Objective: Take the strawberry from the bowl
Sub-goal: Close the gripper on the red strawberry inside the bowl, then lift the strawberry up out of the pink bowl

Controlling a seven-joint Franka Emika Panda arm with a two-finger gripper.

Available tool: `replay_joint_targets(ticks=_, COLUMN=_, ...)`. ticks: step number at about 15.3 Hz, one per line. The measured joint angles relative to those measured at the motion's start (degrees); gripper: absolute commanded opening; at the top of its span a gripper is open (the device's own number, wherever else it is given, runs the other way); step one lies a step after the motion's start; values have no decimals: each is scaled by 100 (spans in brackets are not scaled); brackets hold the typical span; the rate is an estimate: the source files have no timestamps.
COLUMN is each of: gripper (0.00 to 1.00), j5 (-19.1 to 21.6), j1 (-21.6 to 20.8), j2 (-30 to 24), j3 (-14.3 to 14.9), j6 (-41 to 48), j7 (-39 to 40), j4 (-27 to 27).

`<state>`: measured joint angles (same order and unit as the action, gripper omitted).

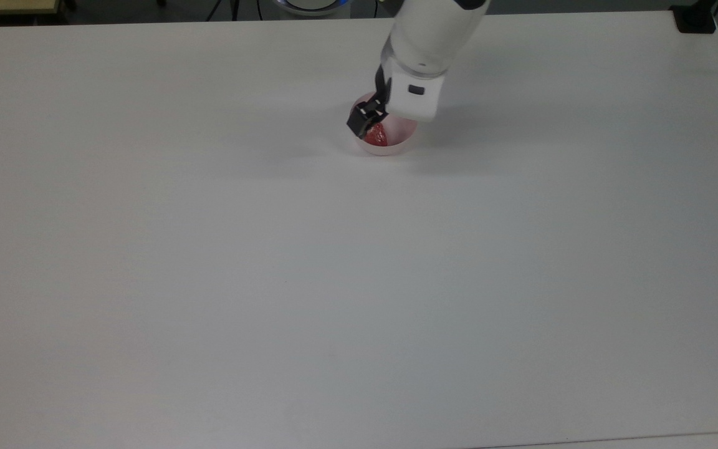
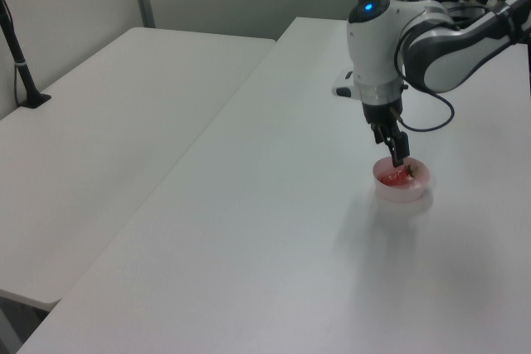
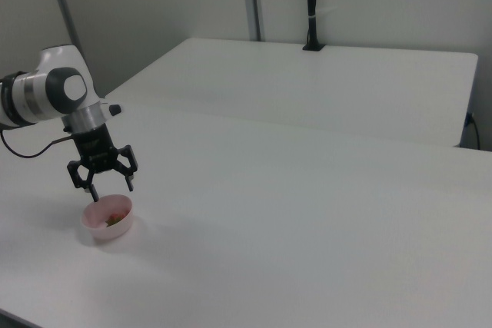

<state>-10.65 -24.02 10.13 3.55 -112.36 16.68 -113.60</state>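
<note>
Right view — tool (image 3: 110,186) spread above bowl (image 3: 108,220) on white table (image 3: 323,220), strawberry (image 3: 115,216) seemingly inside — grey partition walls (image 3: 369,1) behind.

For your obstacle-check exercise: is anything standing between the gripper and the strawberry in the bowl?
Nothing visible does. The gripper hangs with open jaws just above the bowl, and the strawberry lies uncovered inside it. The bowl's low wall is the only thing around the fruit, and the way down from above is open.
</note>
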Motion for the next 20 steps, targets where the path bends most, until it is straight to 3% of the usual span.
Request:
replay_joint_targets(ticks=4, gripper=84, j5=-206, j1=-128, j2=160, j3=-156, j6=1, j7=17, j4=-133)
replay_joint_targets(ticks=9, gripper=78, j5=-458, j1=-132, j2=326, j3=-144, j6=1, j7=404, j4=-287)
replay_joint_targets(ticks=20, gripper=44, j5=-556, j1=-104, j2=357, j3=-134, j6=1, j7=578, j4=-430)
